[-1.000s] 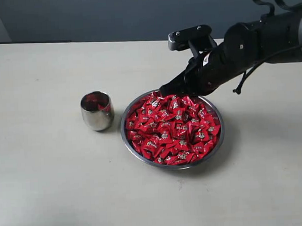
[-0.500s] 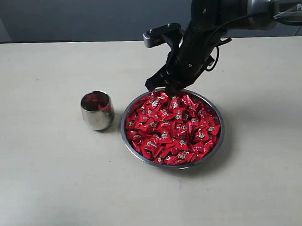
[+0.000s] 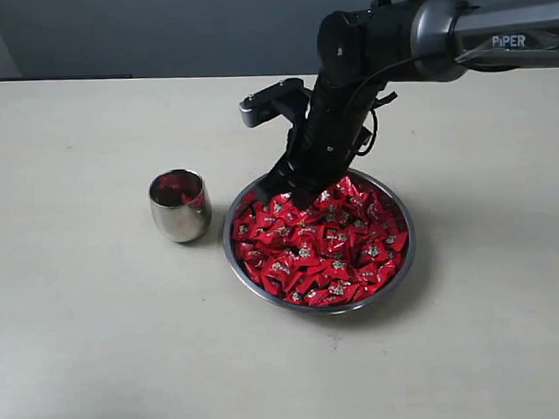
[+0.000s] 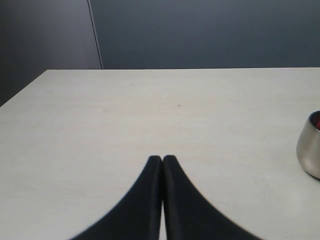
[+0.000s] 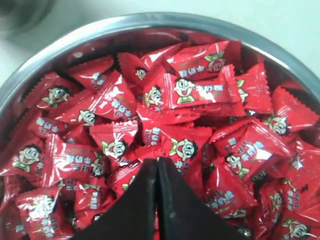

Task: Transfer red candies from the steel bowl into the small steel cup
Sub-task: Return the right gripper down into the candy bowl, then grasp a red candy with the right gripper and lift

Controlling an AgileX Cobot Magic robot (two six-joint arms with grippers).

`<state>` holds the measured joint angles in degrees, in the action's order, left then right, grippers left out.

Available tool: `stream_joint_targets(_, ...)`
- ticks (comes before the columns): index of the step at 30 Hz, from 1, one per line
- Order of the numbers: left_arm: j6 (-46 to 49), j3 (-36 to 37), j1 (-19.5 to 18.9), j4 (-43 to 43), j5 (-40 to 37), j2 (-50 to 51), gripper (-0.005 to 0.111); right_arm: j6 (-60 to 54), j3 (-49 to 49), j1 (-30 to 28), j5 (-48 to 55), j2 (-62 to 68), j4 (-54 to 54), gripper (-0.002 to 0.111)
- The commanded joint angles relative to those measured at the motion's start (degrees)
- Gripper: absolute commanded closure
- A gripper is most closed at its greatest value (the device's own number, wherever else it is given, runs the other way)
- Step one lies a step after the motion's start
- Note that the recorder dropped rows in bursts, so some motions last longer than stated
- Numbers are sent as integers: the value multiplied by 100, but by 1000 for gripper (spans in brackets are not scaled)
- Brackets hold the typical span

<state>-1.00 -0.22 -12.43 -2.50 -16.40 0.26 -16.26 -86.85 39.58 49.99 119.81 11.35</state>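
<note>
Exterior view, right gripper (image 3: 295, 194): tips down at the heap's edge on the cup side; jaws clenched.
Exterior view, candies (image 3: 323, 247): red, wrapped, heaped in the bowl (image 3: 323, 309) and filling it.
Exterior view, cup (image 3: 179, 206): upright on the table (image 3: 100, 347), just beside the bowl and not touching it; red shows inside, candy or reflection, cannot tell.
Left wrist view, left gripper (image 4: 162, 159): jaws pressed together with nothing held, over bare table; cup (image 4: 311, 150) partly in view, well apart from the tips.
Right wrist view, right gripper (image 5: 157, 162): fingers closed tip to tip over the candies (image 5: 200, 90) inside the bowl rim (image 5: 150, 20); no wrapper seen between them; contact with the heap cannot be told.
Step in hand: judged to be the pick from the bowl, with no candy secured.
Next move calls for: parting the jaws, settling them around one wrapper, closing, lifting clear of the rim, then carrying across to the cup's narrow mouth.
</note>
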Motion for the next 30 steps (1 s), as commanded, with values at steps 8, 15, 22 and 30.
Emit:
stream_joint_targets(8, -15, 22, -5, -7, 10, -26, 106, 38, -39, -16, -102, -16, -43, 59)
stream_joint_targets(15, -15, 22, -5, -7, 10, -26, 106, 38, -39, -16, -442, -14, -67, 62)
stream_joint_targets(22, -15, 22, -5, -7, 10, -26, 106, 38, -39, -16, -381, 163, -59, 62)
stream_joint_targets(30, -15, 22, -5, -7, 10, -26, 106, 74, -39, -16, -476, 239, -99, 62)
